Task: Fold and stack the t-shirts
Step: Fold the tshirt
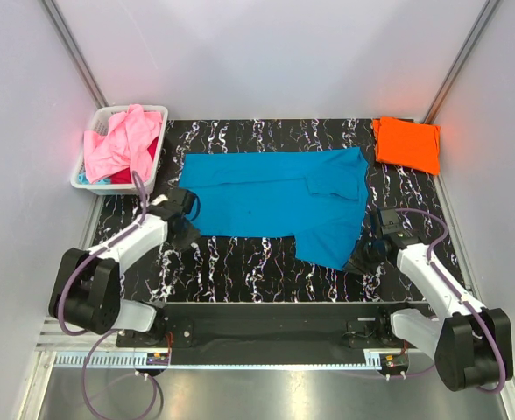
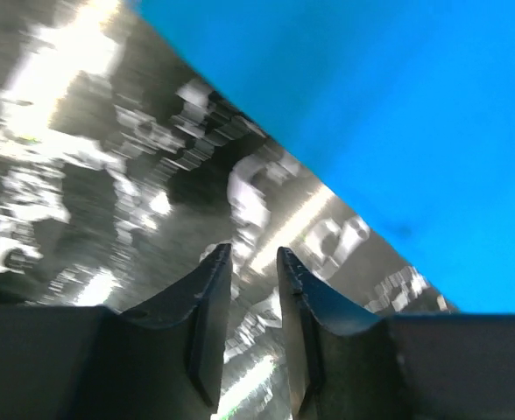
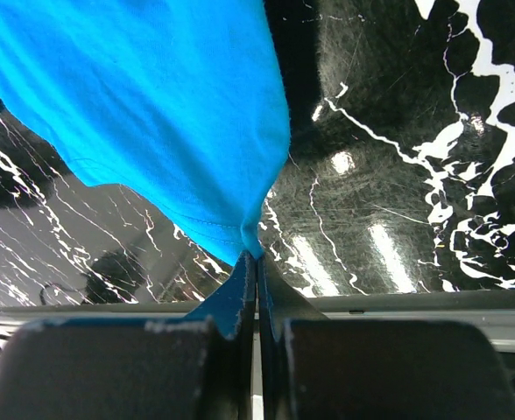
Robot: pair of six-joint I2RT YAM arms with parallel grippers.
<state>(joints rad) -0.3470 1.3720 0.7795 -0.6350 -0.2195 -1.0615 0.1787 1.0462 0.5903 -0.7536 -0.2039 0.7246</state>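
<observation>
Found teal-blue t-shirt [image 1: 266,188] spread flat across the middle of the worktop [image 1: 257,267], long axis running from left edge to right edge, with one flap at its right end reaching toward the near edge. Noted orange t-shirt [image 1: 406,143] folded at the far right corner. Noted pink t-shirt [image 1: 117,140] heaped over red t-shirt [image 1: 124,177] inside white basket [image 1: 157,112] at the far left corner.

Found right gripper [image 3: 256,262] pinched fully together on the near tip of that flap, cloth drawn to a point at the jaws.

Found left gripper [image 2: 253,255] at the left end of the teal-blue t-shirt, beside its near-left corner. Jaws parted by a narrow gap only, nothing between them, bare worktop showing through. From the left wrist view, hem crossing diagonally ahead and to the right of the fingertips, apart from them. No contact with cloth seen.

Judged the coming move to turn on that offset: hem lying forward-right of the left gripper, left arm the nearer to this end, right arm already committed at the other. Judged step in hand: securing the second near corner before folding along the long axis.

Flagged risk: closing on bare worktop short of the hem; flat single layer likely hard to catch.
</observation>
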